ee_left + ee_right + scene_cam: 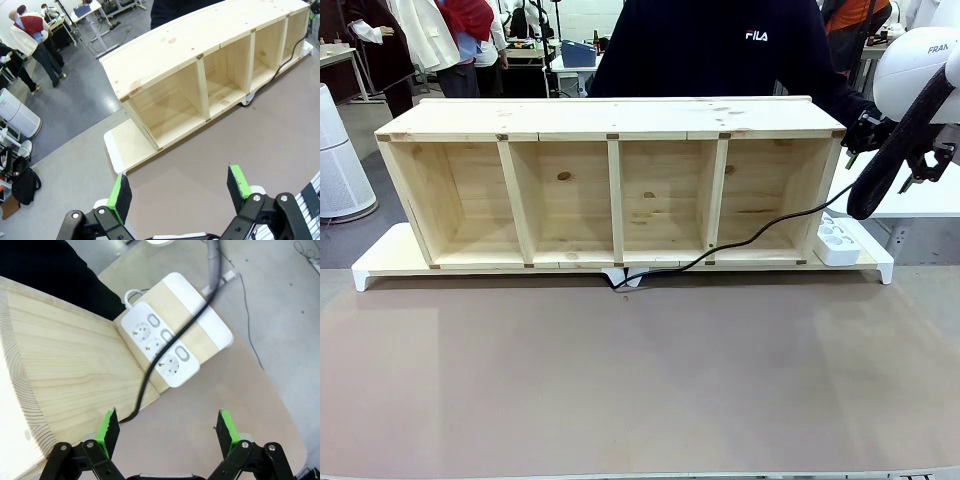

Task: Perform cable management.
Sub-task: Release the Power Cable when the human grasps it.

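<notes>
1. Front view: the wooden shelf (610, 190) lies on its side on a white base board (380, 262), its four open bays facing the robot. The cable (760, 232) runs from the white feet under the shelf's middle up and right across the right-hand bays and over the white power strip (838, 243), toward the right arm (915, 70), which sits high at the shelf's right end. A person (720, 45) stands behind the shelf.

2. Left wrist view: the left gripper (179, 192) hangs with its green pads wide apart and nothing between them, above bare brown tabletop (240, 150). The shelf lies well ahead of it; the cable shows far ahead, at the shelf's far end. Open room all round this tool.

3. Right wrist view: the right gripper (167, 432) is spread wide and empty. The cable (170, 342) lies just ahead of the fingertips, crossing the power strip (165, 347) diagonally and dropping past the shelf's end panel (65, 370), which is close by the left-hand finger.

4. Judgement: this looks like the approach before any grasp; the cable is still loose. The next move calls for lowering straight ahead and closing across the thin cord, keeping clear of the panel edge and the strip's sockets. On the right-hand finger's side the table is free.
</notes>
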{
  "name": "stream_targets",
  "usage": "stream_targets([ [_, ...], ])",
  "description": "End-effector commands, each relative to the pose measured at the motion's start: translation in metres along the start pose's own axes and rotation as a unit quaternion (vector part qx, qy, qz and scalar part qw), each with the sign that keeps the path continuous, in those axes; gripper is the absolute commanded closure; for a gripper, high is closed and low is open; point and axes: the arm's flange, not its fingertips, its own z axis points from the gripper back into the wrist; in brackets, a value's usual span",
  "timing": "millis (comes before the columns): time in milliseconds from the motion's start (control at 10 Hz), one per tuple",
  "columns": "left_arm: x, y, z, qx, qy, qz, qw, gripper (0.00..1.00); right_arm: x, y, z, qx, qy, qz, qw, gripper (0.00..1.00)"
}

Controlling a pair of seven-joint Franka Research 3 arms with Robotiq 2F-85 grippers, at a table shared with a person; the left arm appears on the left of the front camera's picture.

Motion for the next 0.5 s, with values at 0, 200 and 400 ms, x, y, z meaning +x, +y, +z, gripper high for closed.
stream_targets([
  [0, 0.0013, -0.0011, -0.0015, -0.001, -0.005, 0.007, 1.0, 0.0, -0.0003, -0.0003, -0.0006, 0.0, 0.002, 0.002, 1.0, 0.0],
  [200, 0.0013, -0.0011, -0.0015, -0.001, -0.005, 0.007, 1.0, 0.0, -0.0003, -0.0003, -0.0006, 0.0, 0.002, 0.002, 1.0, 0.0],
  [400, 0.0013, -0.0011, -0.0015, -0.001, -0.005, 0.007, 1.0, 0.0, -0.0003, -0.0003, -0.0006, 0.0, 0.002, 0.002, 1.0, 0.0],
])
